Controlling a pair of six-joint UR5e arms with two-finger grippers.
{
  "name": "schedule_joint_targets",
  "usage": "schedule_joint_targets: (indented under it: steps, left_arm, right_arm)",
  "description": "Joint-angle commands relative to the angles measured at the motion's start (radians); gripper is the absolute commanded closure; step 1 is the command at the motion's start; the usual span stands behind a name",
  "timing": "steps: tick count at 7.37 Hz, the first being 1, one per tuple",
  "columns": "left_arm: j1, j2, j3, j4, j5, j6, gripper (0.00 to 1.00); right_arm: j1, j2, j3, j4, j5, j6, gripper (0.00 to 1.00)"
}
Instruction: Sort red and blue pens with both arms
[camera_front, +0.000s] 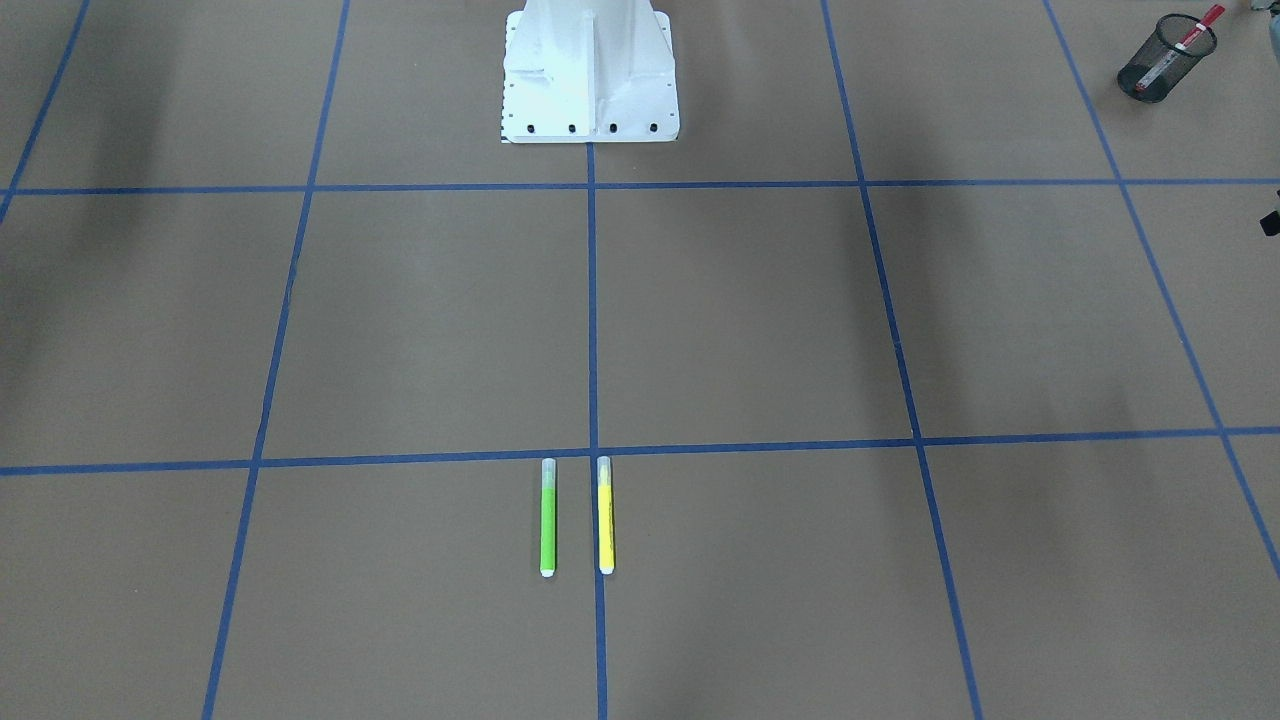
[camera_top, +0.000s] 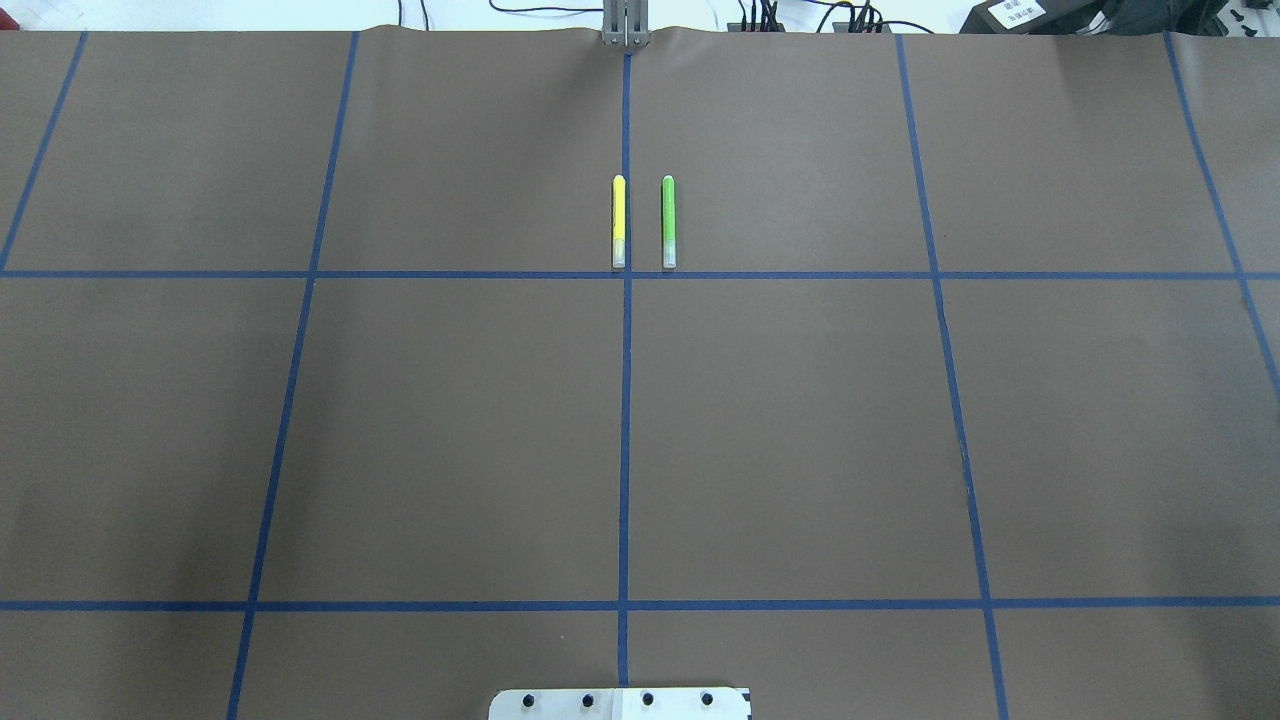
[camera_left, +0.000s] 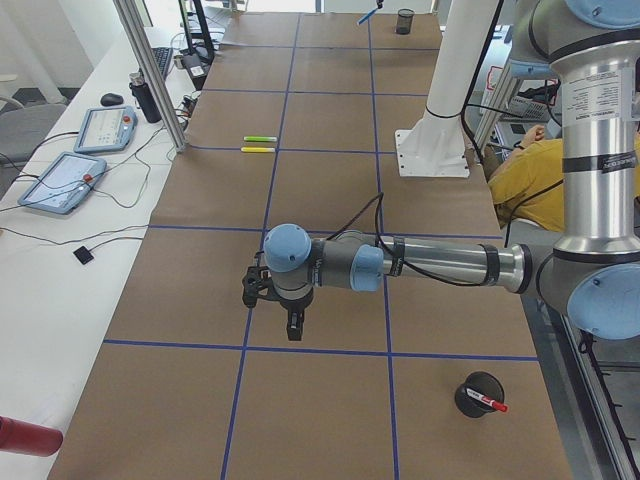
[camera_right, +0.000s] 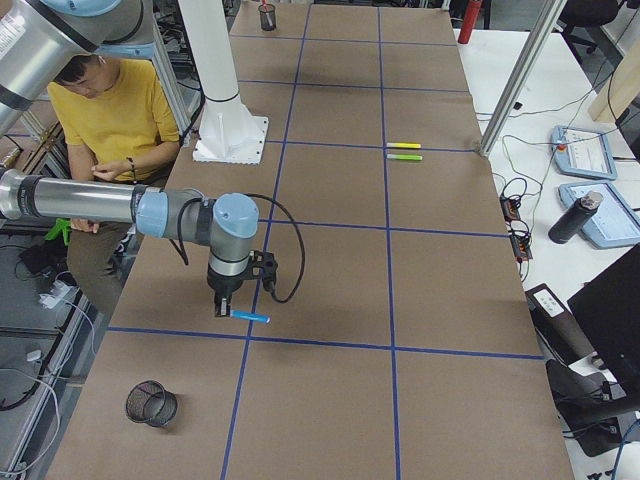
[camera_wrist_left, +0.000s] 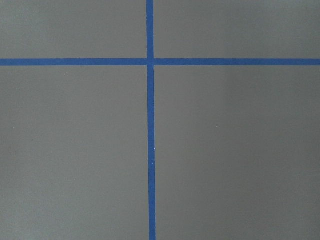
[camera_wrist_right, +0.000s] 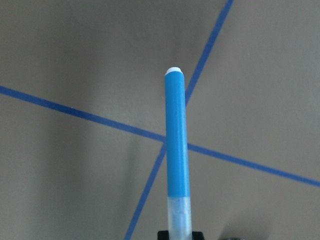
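The blue pen (camera_wrist_right: 176, 140) sticks out of my right gripper (camera_wrist_right: 180, 235), which is shut on its clear-capped end. In the exterior right view the blue pen (camera_right: 250, 317) lies level well above the brown paper, held by the right gripper (camera_right: 222, 310). An empty black mesh cup (camera_right: 150, 402) stands nearer the table's end. The red pen (camera_front: 1190, 35) leans inside another mesh cup (camera_front: 1165, 58), also seen as the cup (camera_left: 478, 393). My left gripper (camera_left: 292, 330) hangs over the paper away from that cup. I cannot tell whether it is open or shut.
A green marker (camera_top: 668, 220) and a yellow marker (camera_top: 619, 220) lie side by side at the far middle. The white robot base (camera_front: 590, 70) stands at the near middle. A person in a yellow shirt (camera_right: 110, 110) sits beside the base.
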Motion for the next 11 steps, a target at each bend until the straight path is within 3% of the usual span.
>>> schedule_joint_targets:
  steps: [1,2,4,6,10,11]
  left_arm:
    - [0.0,0.0,-0.004,-0.033,0.0,0.001,0.0]
    - [0.0,0.002,-0.015,-0.035,0.0,0.001,0.0]
    - [0.0,0.0,-0.03,-0.035,0.0,0.001,0.0]
    - [0.0,0.0,-0.039,-0.035,0.0,0.001,0.0]
    - [0.002,-0.011,-0.046,-0.037,0.0,0.001,0.0]
    - [0.002,-0.015,-0.046,-0.035,0.0,0.001,0.0]
  right_arm:
    - [0.279,-0.033,-0.036,-0.308,0.044,-0.146,1.0]
    - [0.423,-0.006,-0.081,-0.447,0.029,-0.285,1.0]
    - [0.662,0.049,-0.144,-0.549,-0.117,-0.323,1.0]
    - [0.766,0.17,-0.243,-0.639,-0.13,-0.32,1.0]
    - [0.876,0.172,-0.282,-0.703,-0.147,-0.31,1.0]
    - [0.965,0.183,-0.293,-0.703,-0.22,-0.31,1.0]
